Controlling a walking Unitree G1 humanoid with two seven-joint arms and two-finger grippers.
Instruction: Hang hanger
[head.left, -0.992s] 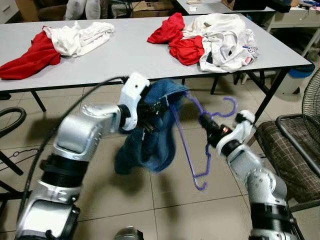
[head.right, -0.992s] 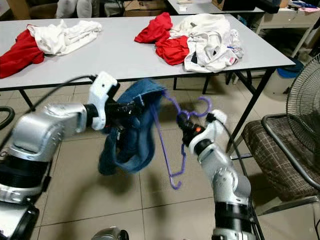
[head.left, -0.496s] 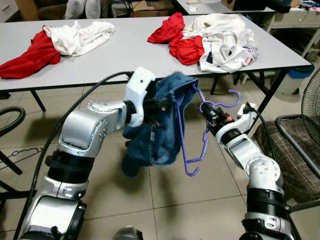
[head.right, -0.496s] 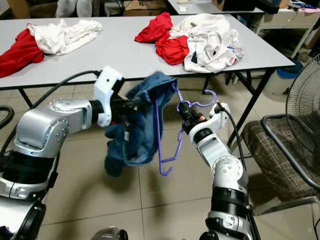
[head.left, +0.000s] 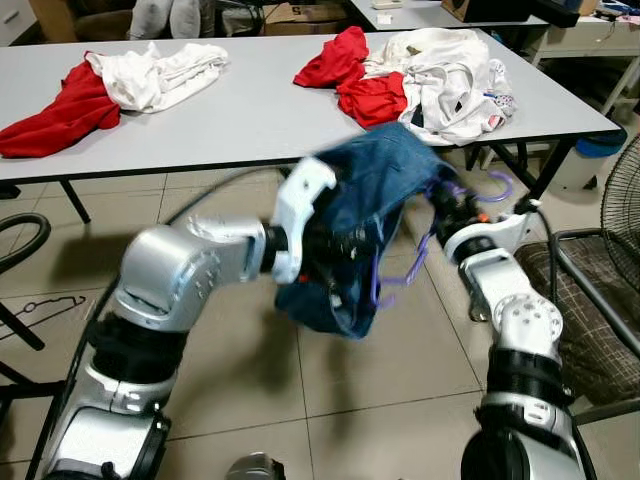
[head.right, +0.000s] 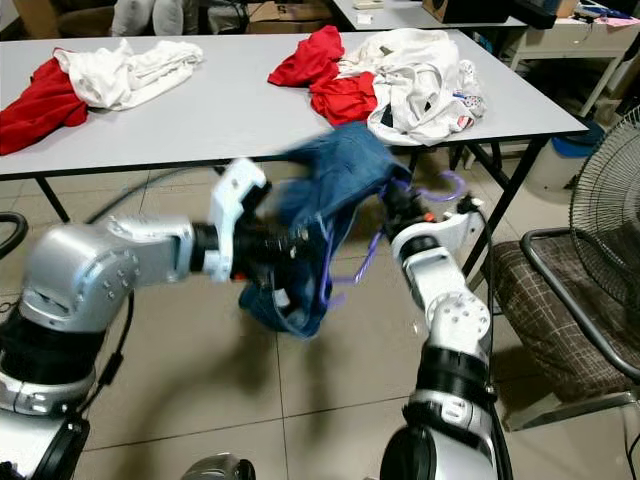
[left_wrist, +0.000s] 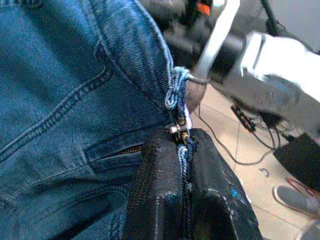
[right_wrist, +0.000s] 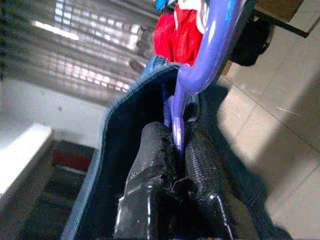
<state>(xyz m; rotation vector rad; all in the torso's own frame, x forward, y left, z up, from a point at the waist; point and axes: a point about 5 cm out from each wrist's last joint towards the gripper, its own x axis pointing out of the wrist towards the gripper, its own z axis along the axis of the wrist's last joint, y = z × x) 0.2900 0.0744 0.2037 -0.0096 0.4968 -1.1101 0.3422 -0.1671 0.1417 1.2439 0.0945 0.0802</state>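
Left eye view: our left gripper (left_wrist: 182, 150) pinches the soft, floppy jeans (head.left: 375, 215) by the edge. Our right gripper (right_wrist: 175, 150) squeezes the stiff, light hanger (head.left: 480, 188) near its hook, a good spot.

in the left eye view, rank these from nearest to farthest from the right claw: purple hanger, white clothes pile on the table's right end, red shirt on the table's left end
1. Purple hanger: pinched in the right claw itself, beside the blue jeans.
2. White clothes pile: on the table, its right end, just beyond the claw.
3. Red shirt: far across at the table's left end.
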